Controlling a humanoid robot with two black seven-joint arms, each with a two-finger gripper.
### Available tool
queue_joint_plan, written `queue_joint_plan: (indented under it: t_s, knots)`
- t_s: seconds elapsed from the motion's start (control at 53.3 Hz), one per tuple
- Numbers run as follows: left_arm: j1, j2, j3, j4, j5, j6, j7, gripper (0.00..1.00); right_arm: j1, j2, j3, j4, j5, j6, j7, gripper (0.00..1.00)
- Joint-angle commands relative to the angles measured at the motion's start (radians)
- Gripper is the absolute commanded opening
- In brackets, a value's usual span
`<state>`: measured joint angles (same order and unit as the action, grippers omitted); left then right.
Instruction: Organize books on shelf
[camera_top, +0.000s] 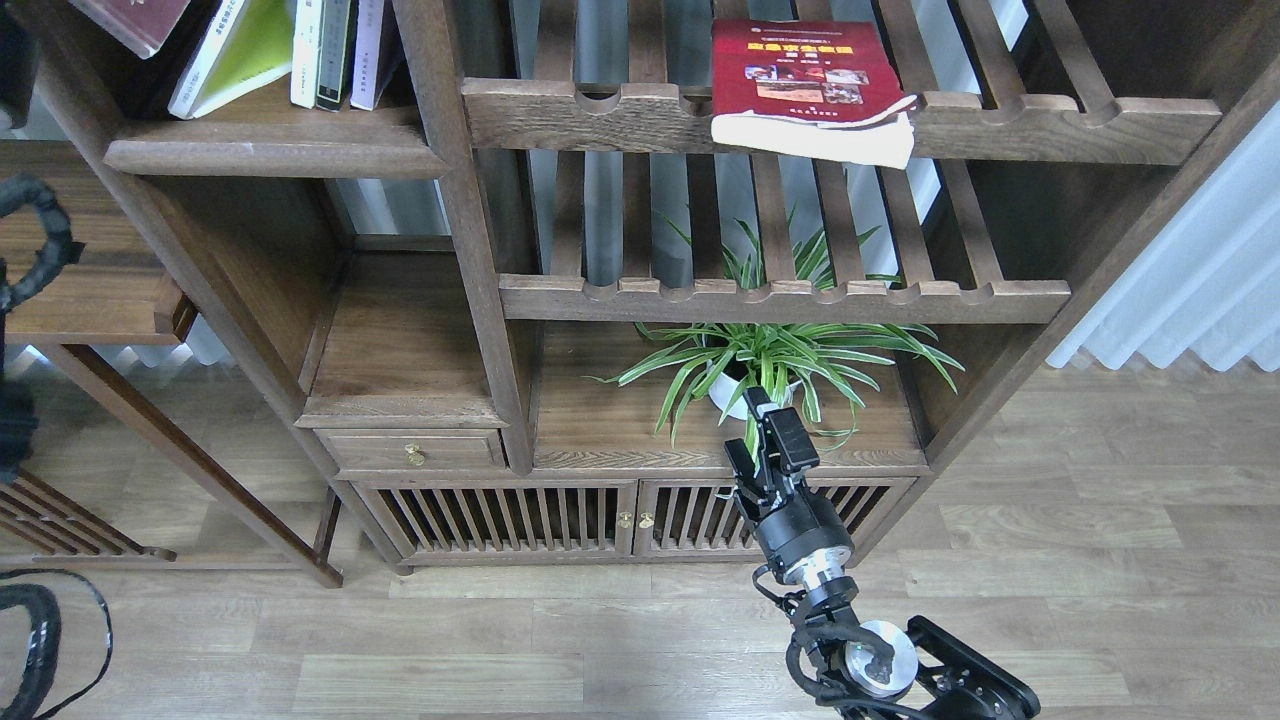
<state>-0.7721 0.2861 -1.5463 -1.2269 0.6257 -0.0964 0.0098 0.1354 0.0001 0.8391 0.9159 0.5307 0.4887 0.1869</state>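
Note:
The red book (800, 65) lies flat on the upper slatted rack, and its pages hang over the notched front rail. The yellow-green book (235, 55) leans among other upright books on the solid dark-brown shelf (270, 155) at the upper left. The maroon book (135, 18) hangs tilted at the top left corner, just left of the yellow-green one. Dark parts of my left arm (10, 60) show beside it, but its fingers are hidden. My right gripper (748, 425) is low in front of the plant, open and empty.
A potted spider plant (770, 365) stands on the cabinet top right behind my right gripper. A second slatted rack (785, 300) runs above it. An upright post (460, 230) divides the bookcase. A side table (80, 260) is at the left, and curtains (1200, 270) at the right.

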Motion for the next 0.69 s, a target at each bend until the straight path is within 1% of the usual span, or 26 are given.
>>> queue_joint_plan:
  t_s: [0.0,0.038,0.056,0.075,0.3,0.394,0.488,0.676]
  knots:
    - [-0.033,0.013,0.038,0.043,0.029,0.007,0.009,0.0,-0.005,0.0,-0.003,0.0,0.0,0.0,0.0,0.97]
    - [-0.036,0.019,0.048,0.052,0.034,0.006,0.016,0.0,-0.005,0.0,-0.003,0.0,0.0,0.0,0.0,0.97]
    - [-0.059,0.042,0.073,0.076,0.035,0.001,0.03,0.0,-0.008,0.0,-0.003,0.0,0.0,0.0,0.0,0.97]
    - [-0.064,0.048,0.08,0.081,0.035,0.001,0.032,0.0,-0.008,0.0,-0.003,0.0,0.0,0.0,0.0,0.97]
    - [-0.205,0.134,0.216,0.185,0.035,-0.022,0.035,0.01,-0.008,0.0,-0.005,0.001,0.002,0.0,0.0,0.97]
    - [-0.262,0.166,0.27,0.24,0.034,-0.048,0.026,0.01,-0.008,0.0,-0.005,0.001,0.003,0.0,0.0,0.97]
    - [-0.331,0.188,0.339,0.313,0.035,-0.1,0.015,0.01,-0.008,0.0,-0.005,0.001,0.003,0.0,0.0,0.97]
    - [-0.388,0.179,0.411,0.399,0.035,-0.109,-0.034,0.01,-0.008,0.0,-0.005,0.003,0.003,0.0,0.0,0.97]
